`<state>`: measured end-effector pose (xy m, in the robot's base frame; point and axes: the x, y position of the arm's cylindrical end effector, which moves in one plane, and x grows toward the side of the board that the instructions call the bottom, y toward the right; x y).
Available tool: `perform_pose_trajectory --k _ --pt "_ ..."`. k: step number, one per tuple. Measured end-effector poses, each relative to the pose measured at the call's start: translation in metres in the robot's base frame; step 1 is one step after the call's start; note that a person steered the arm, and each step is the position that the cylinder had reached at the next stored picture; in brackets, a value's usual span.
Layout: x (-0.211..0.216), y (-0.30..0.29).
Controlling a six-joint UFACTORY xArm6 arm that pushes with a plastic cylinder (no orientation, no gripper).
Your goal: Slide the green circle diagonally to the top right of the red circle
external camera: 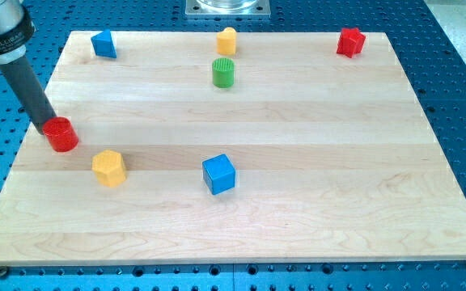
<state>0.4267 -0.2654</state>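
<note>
My tip (45, 128), a bare rod with no jaws, touches the red circle (61, 134); the green circle (223, 73) lies well toward the view's upper right. Approach green from its far right side, pushing steadily leftward.

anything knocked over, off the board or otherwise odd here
Nothing is tipped, damaged or off the wooden board. One mismatch: my tip is against the red circle block at the view's left, far from the green circle block it should push.
</note>
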Motion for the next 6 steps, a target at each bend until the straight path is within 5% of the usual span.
perform_pose_trajectory --k 1,2,3,4,6 --pt "-0.005 0.023" --pt "-0.021 0.118" --pt "-0.038 0.279" --pt "-0.095 0.316" --pt "-0.123 0.201"
